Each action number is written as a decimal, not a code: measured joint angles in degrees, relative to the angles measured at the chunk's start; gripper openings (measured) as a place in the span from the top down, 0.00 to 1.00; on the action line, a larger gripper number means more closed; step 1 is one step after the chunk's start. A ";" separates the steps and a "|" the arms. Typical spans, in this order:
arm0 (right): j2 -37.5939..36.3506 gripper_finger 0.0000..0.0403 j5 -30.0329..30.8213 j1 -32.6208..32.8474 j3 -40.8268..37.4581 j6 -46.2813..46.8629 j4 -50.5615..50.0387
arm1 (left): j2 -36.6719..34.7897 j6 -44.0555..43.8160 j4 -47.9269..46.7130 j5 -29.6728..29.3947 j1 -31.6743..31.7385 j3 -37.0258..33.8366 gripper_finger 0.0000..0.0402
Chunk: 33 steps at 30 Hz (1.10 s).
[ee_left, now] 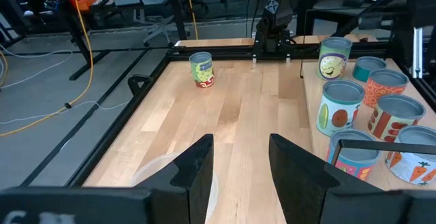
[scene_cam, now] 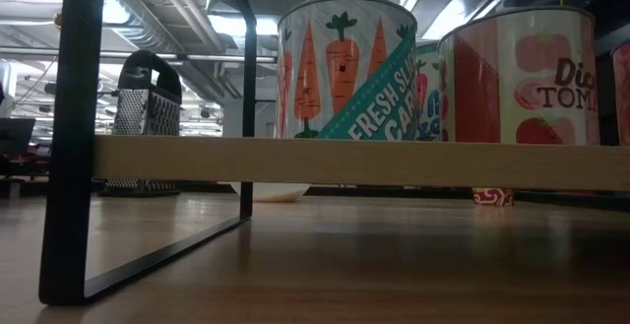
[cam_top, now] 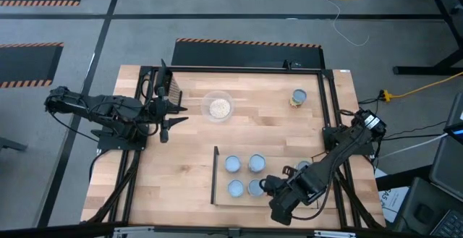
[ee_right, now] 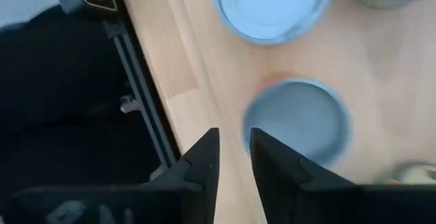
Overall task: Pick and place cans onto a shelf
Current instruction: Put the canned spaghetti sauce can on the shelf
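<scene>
High view: five cans are seen on the shelf, pale round tops up, in two rows; another can stands well apart near the table's far right corner. The right gripper hangs just beside the nearest shelved can; the left gripper waits near a clear bowl.

Low view: two cans, a carrot-label can and a tomato-label can, are shown upright on the shelf board.

Left wrist view: the left fingers are partly open, holding nothing; the lone can is seen far across the table.

Right wrist view: the right fingers are set close together, a narrow gap between, empty, beside a can top.

The cans are judged rigid, smooth, perhaps slippery, moderately heavy if full; hold is best taken across the side wall at mid-height
</scene>
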 joint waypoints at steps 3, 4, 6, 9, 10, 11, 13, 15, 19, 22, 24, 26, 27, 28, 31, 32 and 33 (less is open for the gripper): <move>0.00 0.78 1.29 -1.35 3.44 -1.79 -5.93 | 0.00 0.00 0.01 0.00 0.01 0.00 0.66; 0.00 0.78 2.77 -1.86 4.60 -2.96 -8.43 | 0.02 0.00 0.02 -0.01 0.02 0.00 0.66; 0.00 0.78 6.35 -2.80 6.86 -5.44 -12.64 | 0.00 0.00 0.01 -0.02 0.01 0.00 0.66; 0.00 0.78 11.68 -4.33 10.35 -10.10 -19.48 | 0.17 0.00 0.04 -0.02 0.00 0.00 0.66; 0.00 0.78 13.07 -4.88 11.45 -11.62 -21.75 | 0.51 0.00 0.15 -0.02 0.01 0.00 0.66; 0.00 0.78 14.41 -5.51 12.56 -13.06 -23.97 | 0.83 -0.04 0.30 -0.02 0.01 0.00 0.66; -0.24 0.78 17.19 -6.72 14.10 -17.15 -28.62 | 1.65 -0.26 0.27 0.00 0.00 0.00 0.66; -1.82 0.78 20.22 -7.86 14.05 -21.82 -30.18 | 2.85 -0.45 0.42 -0.02 0.02 0.02 0.66; -8.45 0.78 23.80 -11.30 9.90 -25.53 -28.01 | 5.94 -0.47 1.78 -0.04 0.01 0.02 0.66; -14.54 0.78 24.15 -14.91 3.90 -25.25 -27.05 | 8.54 -0.43 4.67 0.00 0.00 0.00 0.66; -19.41 0.78 24.23 -17.28 -1.32 -25.66 -23.66 | 10.33 -0.11 7.51 -0.04 0.04 0.00 0.66; -23.89 0.78 23.94 -19.88 -7.14 -27.48 -19.59 | 12.33 1.11 10.35 -0.04 0.04 0.01 0.66; -26.05 0.78 23.67 -21.37 -10.15 -28.64 -17.64 | 13.39 1.68 12.14 -0.04 0.04 0.01 0.66; -28.15 0.78 23.48 -22.98 -12.88 -29.94 -16.00 | 14.58 2.40 14.12 -0.07 0.06 0.02 0.66; -34.28 0.78 21.82 -28.35 -20.36 -31.60 -11.96 | 18.17 4.27 20.00 -0.06 0.10 0.01 0.66; -35.85 0.78 21.01 -30.39 -22.44 -31.68 -10.72 | 19.50 4.68 22.60 -0.02 0.25 0.01 0.66; -37.34 0.78 19.97 -32.39 -24.50 -31.68 -9.42 | 20.72 5.35 24.98 -0.01 0.45 0.02 0.66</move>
